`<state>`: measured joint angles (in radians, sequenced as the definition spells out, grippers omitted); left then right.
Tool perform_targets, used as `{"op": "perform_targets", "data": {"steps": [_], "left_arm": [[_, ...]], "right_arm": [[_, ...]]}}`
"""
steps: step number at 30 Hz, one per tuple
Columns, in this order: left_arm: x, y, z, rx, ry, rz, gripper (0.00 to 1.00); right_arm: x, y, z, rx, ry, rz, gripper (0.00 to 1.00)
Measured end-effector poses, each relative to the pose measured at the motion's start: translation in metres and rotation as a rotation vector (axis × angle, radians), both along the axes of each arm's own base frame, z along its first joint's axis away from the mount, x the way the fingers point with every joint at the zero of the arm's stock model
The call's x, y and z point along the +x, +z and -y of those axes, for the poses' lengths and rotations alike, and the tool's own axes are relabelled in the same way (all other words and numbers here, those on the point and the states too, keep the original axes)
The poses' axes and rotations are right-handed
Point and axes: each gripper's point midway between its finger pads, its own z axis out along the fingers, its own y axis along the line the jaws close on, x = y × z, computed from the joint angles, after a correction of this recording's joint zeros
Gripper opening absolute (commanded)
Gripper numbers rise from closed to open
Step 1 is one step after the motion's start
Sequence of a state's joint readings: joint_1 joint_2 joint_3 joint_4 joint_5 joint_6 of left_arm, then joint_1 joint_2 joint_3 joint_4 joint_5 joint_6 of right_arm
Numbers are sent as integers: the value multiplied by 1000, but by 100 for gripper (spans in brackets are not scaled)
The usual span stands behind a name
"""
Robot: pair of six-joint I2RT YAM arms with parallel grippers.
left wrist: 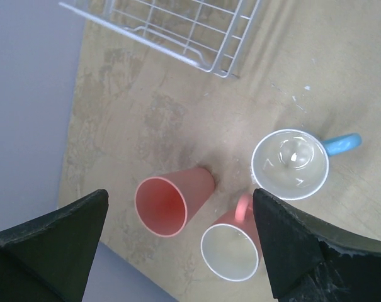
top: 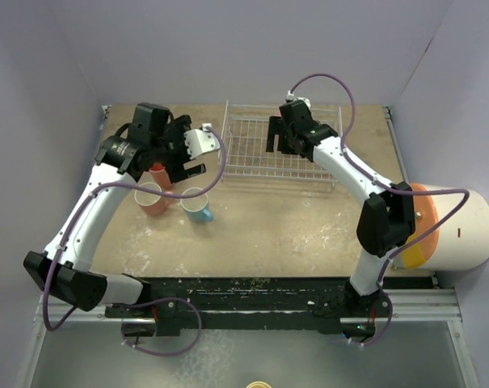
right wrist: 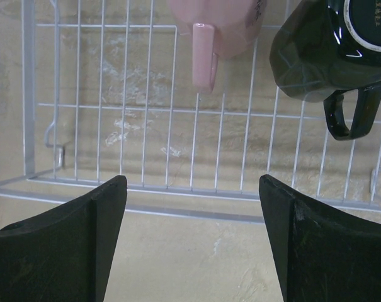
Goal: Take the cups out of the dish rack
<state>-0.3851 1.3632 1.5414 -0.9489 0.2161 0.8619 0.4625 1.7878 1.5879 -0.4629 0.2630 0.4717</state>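
Three cups stand on the table left of the dish rack [top: 252,149]: a light blue mug [left wrist: 291,165], a salmon mug [left wrist: 231,248] with a pale inside, and a salmon cup [left wrist: 171,198] whose handle does not show. My left gripper [left wrist: 181,251] hangs open above the two salmon ones, holding nothing. Inside the rack [right wrist: 146,182] a pink mug [right wrist: 218,25] and a black mug [right wrist: 322,53] rest on the wires. My right gripper [right wrist: 193,239] is open over the rack's near rim, short of both mugs. From above, that gripper [top: 283,144] hides them.
A big white cylinder with an orange end [top: 450,226] lies at the table's right edge, beside the right arm's elbow. Purple walls close in at the back and sides. The rack's corner [left wrist: 218,66] lies beyond the three cups in the left wrist view.
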Motion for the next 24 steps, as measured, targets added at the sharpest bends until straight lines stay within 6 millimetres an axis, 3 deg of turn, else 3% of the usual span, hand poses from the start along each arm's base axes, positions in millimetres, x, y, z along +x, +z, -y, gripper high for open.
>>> {"op": "perform_targets", "data": {"steps": [8,9,10,20,24], "left_arm": [[19,30,-43,-95,164,66,99],[19,31,-46,-98,171,69,99],[19,32,-46,-101,169,71,99],[-2,38,-40,-152,142,74,100],[-10,32,-40,-167,147,55,99]], "right_arm": [[27,-21,1,-81,-19,-23,86],[32,-14,1,-83,-22,-6,85],[37,-27,0,-101,-22,-23,85],[73,-63,3,-206,-75,-43,74],[81,-78,4,-237,-88,-55,64]]}}
